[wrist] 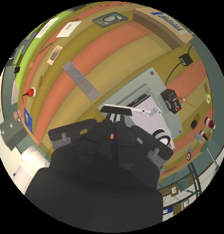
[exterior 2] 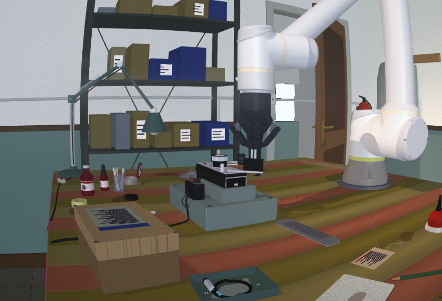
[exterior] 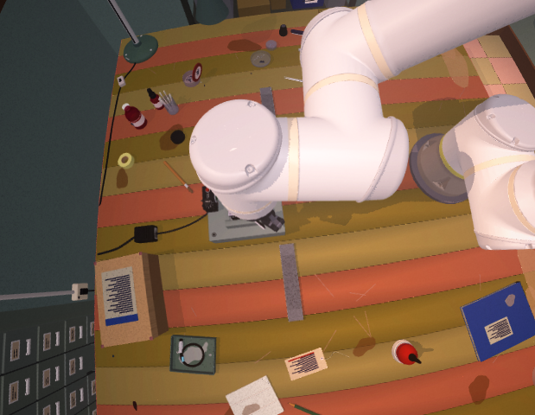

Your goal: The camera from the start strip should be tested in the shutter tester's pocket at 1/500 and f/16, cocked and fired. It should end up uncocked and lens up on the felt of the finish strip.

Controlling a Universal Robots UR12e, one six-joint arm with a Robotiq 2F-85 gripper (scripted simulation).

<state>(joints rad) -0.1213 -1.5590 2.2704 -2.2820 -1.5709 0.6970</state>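
The black camera (exterior 2: 220, 175) sits lens up in the pocket of the grey shutter tester (exterior 2: 223, 204) in the middle of the bench. Its lens ring (exterior 2: 220, 160) points at the ceiling. A thin lever (wrist: 121, 109) with a black tip sticks out from the camera's top plate past its right end. A black control box with a red button (wrist: 171, 100) is fixed to the tester's left side. My gripper (exterior 2: 253, 154) hangs straight down over the camera's right end, its fingertips against the back of the lever's black tip (exterior 2: 253, 164). The gripper is closed and holds nothing.
A cardboard box (exterior 2: 125, 242) stands at the bench's front left. A grey felt strip (exterior 2: 307, 231) lies right of the tester, and another (exterior: 267, 99) lies behind it. A tray with a cable (exterior 2: 233, 284) sits at the front edge. Bottles (exterior 2: 87, 180) and a lamp stand at the left.
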